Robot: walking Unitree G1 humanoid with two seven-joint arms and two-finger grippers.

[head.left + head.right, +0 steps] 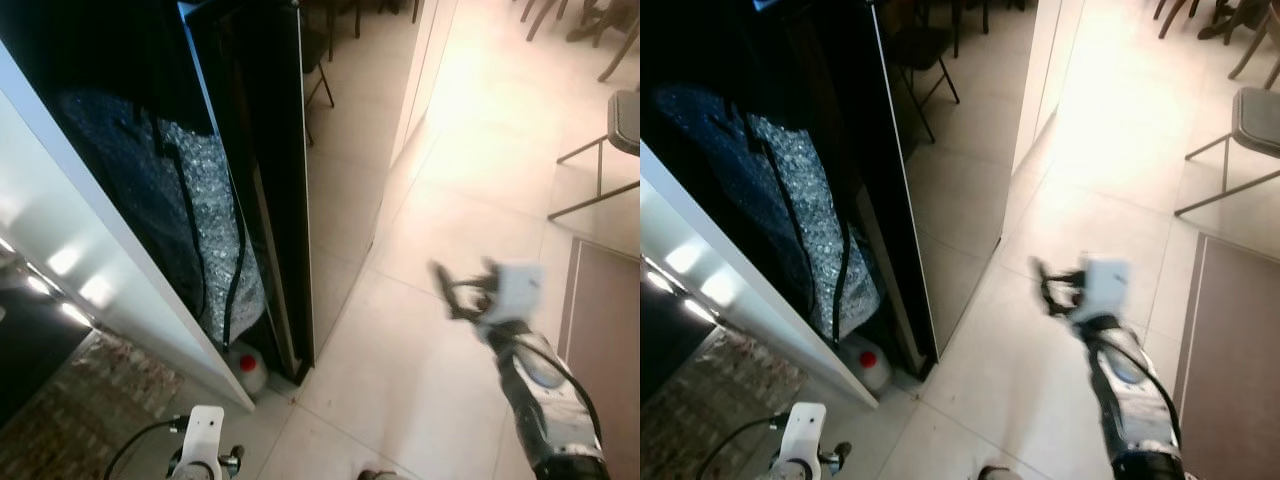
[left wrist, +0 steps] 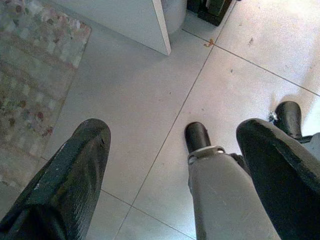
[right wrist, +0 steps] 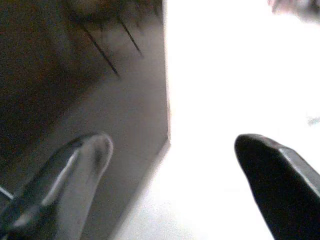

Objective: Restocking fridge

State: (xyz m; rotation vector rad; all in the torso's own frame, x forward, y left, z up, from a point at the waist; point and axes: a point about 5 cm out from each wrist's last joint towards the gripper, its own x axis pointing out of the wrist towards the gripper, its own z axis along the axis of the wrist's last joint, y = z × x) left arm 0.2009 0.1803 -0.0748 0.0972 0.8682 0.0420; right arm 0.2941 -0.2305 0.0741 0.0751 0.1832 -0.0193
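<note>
My left gripper (image 2: pixel 170 165) hangs low over the floor tiles (image 2: pixel 150 100), fingers spread, empty. My right gripper (image 1: pixel 455 290) is raised forward, fingers apart, holding nothing. Beyond stands the black fridge (image 1: pixel 265 170) to my left.

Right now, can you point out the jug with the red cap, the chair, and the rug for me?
jug (image 1: pixel 247 368), left eye view, on its red cap.
chair (image 1: pixel 1258 118), right eye view, on its grey seat.
rug (image 2: pixel 30 75), left wrist view, on its patterned middle.
</note>
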